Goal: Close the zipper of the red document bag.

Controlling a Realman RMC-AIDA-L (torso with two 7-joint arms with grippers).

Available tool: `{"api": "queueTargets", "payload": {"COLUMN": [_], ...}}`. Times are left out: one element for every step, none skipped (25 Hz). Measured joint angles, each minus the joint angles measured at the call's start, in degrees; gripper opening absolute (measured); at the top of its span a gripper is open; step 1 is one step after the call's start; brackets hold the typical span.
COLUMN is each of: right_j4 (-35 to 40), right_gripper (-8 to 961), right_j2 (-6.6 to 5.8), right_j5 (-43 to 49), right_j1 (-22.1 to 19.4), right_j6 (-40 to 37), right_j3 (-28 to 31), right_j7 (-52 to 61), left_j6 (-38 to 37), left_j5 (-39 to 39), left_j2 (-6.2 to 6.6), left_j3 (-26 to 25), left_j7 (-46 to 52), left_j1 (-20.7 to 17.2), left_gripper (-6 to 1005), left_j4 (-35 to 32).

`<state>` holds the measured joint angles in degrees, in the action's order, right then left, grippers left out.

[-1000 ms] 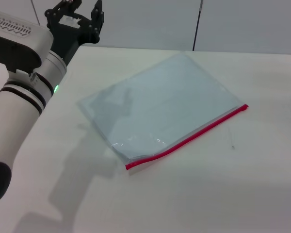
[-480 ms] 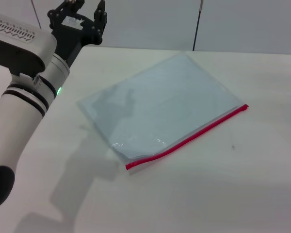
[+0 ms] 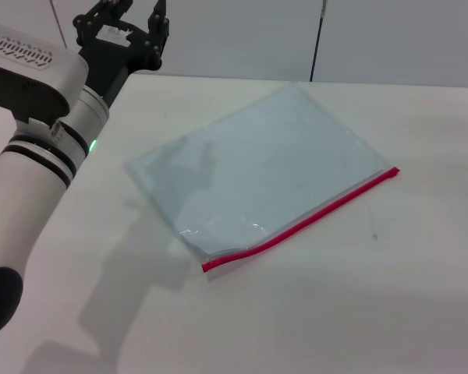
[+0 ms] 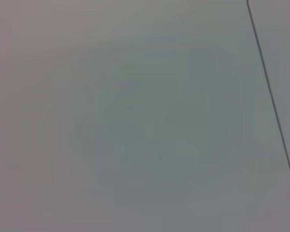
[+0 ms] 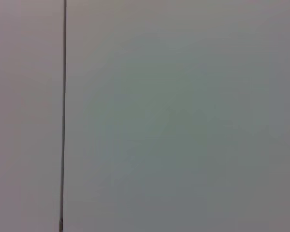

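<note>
The red document bag (image 3: 257, 175), a flat translucent pale blue pouch, lies slanted across the middle of the white table (image 3: 359, 312) in the head view. Its zipper (image 3: 304, 222), a thin red strip, runs along the near long edge from the lower left corner to the right corner. I cannot make out the slider. My left gripper (image 3: 136, 15) is raised at the far left, well apart from the bag, with its black fingers spread open and nothing between them. My right gripper is out of view. Both wrist views show only a plain grey wall.
The left arm (image 3: 39, 148) reaches over the table's left side and casts a shadow beside the bag. A wall with a dark vertical seam (image 3: 317, 39) stands behind the table's far edge.
The left gripper has hardly moved. The bag has not moved.
</note>
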<state>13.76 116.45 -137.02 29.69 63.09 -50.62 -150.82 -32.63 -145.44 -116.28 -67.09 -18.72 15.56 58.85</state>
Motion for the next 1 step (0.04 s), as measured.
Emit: {"api": "queueTargets", "payload": {"right_j4": [0.0], "right_gripper": [665], "right_j2": [0.0], "right_j5": [0.0], "right_j1": [0.0], "right_j6": [0.0], "right_j3": [0.0], "right_j7": [0.0], "left_j6": [-0.2], "left_j5": [0.1], "left_j2": [-0.01], "left_j3": [-0.1], "left_j7": [0.0], "left_j1": [0.0], "left_gripper": [445], "left_j4": [0.0]}}
